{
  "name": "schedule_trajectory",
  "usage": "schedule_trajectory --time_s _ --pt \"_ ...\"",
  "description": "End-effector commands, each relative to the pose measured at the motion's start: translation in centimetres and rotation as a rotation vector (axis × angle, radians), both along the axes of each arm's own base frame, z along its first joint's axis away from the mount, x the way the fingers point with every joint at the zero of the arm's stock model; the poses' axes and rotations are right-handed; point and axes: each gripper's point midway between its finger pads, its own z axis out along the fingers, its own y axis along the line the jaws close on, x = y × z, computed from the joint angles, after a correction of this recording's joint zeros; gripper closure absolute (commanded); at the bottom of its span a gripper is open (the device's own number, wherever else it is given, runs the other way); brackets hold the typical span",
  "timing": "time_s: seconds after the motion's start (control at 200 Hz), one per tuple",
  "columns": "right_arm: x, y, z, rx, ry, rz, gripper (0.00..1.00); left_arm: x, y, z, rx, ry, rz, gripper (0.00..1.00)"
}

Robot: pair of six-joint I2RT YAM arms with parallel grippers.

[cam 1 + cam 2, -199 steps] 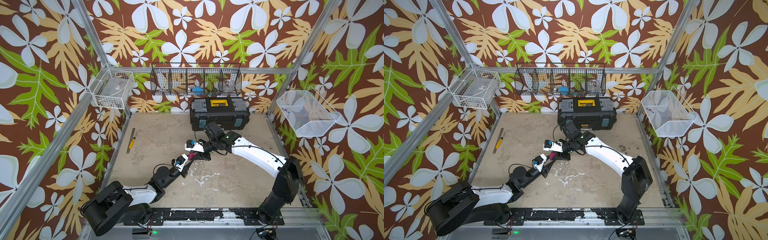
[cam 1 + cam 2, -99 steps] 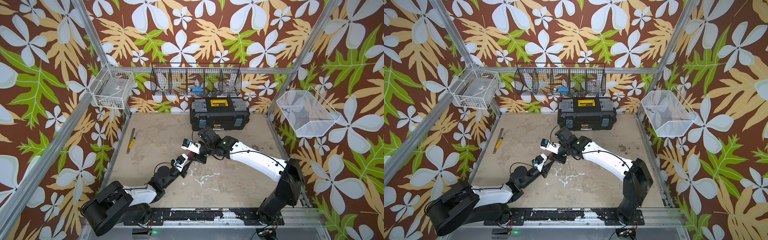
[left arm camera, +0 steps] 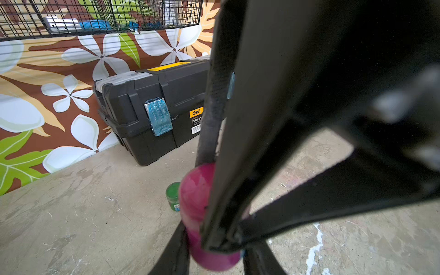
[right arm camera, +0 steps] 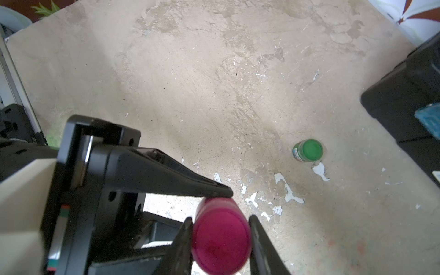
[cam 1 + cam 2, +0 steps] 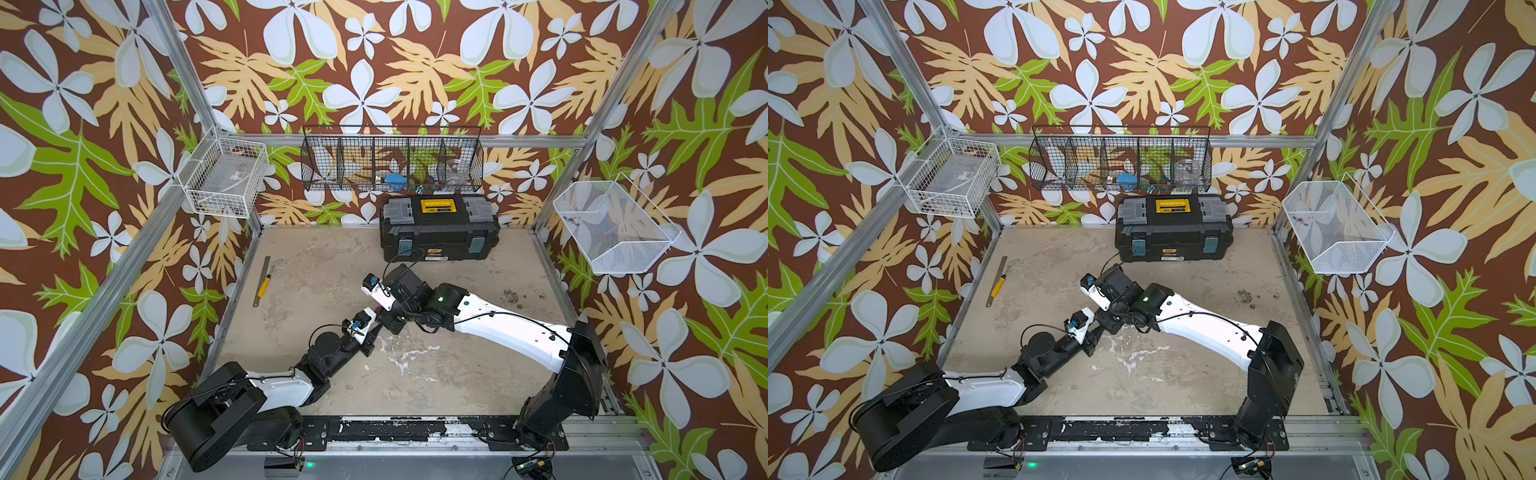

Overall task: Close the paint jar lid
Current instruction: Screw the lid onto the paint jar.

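A magenta paint jar is held well above the table between both arms. My left gripper is shut on the jar's body, one finger lying along its side. The jar's magenta lid sits on top of the jar, and my right gripper is shut on it from above, a black finger on each side. In both top views the two grippers meet at mid-table, left gripper under right gripper; the jar is hidden there beneath them.
A small green jar with its lid on stands on the table just beyond the held one. A black toolbox sits at the back wall. A yellow-handled tool lies near the left edge. Wire baskets hang on the walls.
My right arm has shifted a little to the left and its wrist has turned while staying shut on the lid. The left arm has held still.
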Motion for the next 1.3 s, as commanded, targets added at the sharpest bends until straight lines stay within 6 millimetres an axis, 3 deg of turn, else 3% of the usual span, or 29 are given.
schedule_trajectory --time_s 0.0,0.39,1.296 --pt "0.4 -0.1 -0.3 0.029 0.061 -0.129 0.81 -0.7 -0.9 2.8 -0.069 -0.085 -0.06 0.96" --pt "-0.3 0.6 -0.9 0.061 0.217 -0.235 0.76 -0.6 -0.9 2.8 -0.069 -0.084 -0.059 0.96" --pt "0.7 0.2 0.8 0.054 0.185 -0.293 0.49 -0.7 -0.9 2.8 -0.07 -0.084 -0.061 0.96"
